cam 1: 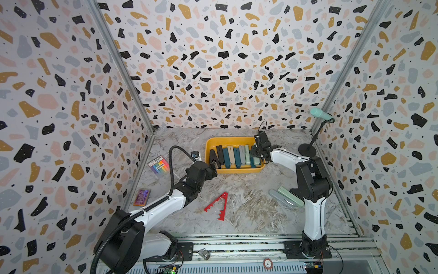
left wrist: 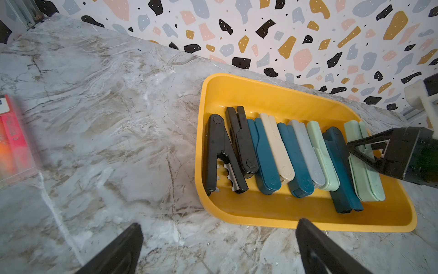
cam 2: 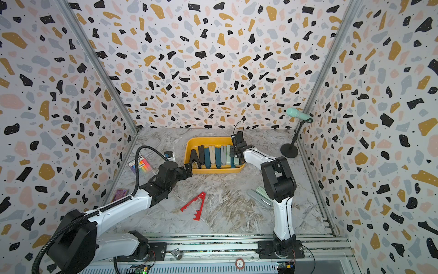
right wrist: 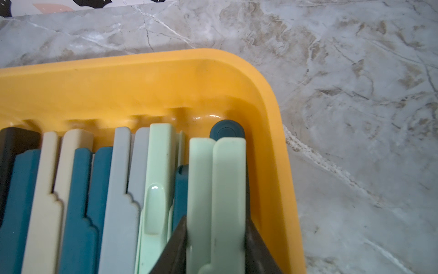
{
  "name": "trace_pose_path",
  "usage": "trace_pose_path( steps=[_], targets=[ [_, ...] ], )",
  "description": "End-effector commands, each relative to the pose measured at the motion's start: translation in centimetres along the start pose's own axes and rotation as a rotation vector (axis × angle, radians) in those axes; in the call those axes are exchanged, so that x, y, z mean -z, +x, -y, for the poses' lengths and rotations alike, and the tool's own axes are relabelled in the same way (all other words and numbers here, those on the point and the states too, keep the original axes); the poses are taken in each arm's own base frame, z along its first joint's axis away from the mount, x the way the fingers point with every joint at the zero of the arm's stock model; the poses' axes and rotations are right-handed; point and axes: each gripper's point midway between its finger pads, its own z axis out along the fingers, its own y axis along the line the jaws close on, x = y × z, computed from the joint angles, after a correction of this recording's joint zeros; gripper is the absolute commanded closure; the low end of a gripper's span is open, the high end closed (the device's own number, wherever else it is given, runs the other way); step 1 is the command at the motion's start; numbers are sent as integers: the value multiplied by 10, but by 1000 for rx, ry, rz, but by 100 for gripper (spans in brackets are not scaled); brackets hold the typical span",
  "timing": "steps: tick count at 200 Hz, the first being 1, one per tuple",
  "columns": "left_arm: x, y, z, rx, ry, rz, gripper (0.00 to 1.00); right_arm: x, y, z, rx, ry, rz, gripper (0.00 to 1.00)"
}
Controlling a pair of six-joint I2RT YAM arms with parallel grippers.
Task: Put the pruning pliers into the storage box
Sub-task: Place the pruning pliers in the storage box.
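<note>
The yellow storage box (cam 1: pixel 228 141) (cam 2: pixel 208 141) sits at the back of the marble table and holds a row of several pruning pliers in black, teal, beige, grey and mint (left wrist: pixel 267 154). At the row's right end, my right gripper (right wrist: pixel 215 237) (cam 1: pixel 256 154) is shut on a mint green pliers (right wrist: pixel 218 178) (left wrist: pixel 362 175), which lies partly over a teal one. My left gripper (left wrist: pixel 218 227) (cam 1: pixel 213 169) hangs open and empty just outside the box's front left corner. A red notched pliers (cam 1: pixel 218 205) (cam 2: pixel 195 206) lies mid-table. A grey pliers (cam 1: pixel 279 198) and a mint pliers (cam 1: pixel 292 196) lie beside the right arm.
A rainbow-striped packet (cam 1: pixel 158 164) and a purple card (cam 1: pixel 141 197) lie along the left wall. A microphone on a round-based stand (cam 1: pixel 307 149) stands at the back right. My left wrist camera hangs left of the box. Patterned walls close three sides.
</note>
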Motion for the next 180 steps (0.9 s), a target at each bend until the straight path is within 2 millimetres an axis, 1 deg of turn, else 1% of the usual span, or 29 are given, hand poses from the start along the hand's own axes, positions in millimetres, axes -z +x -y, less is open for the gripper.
trace_pose_path(
  steps=[1,49,86,117,133,180],
  targets=[
    [1,-4,-1,8,6,19,1,1,-11,2,10,18,13,66],
    [0,-3,-1,10,7,16,1,-8,-4,4,19,38,-20,63],
    [0,-2,-2,11,5,14,0,-7,-4,2,21,35,-23,60],
    [1,-2,-2,12,7,15,1,-3,-6,1,21,37,-17,55],
    [1,-2,-2,12,6,15,1,-1,-9,2,21,40,-13,50],
    [1,-1,-2,13,7,13,1,12,-20,0,15,36,21,46]
  ],
)
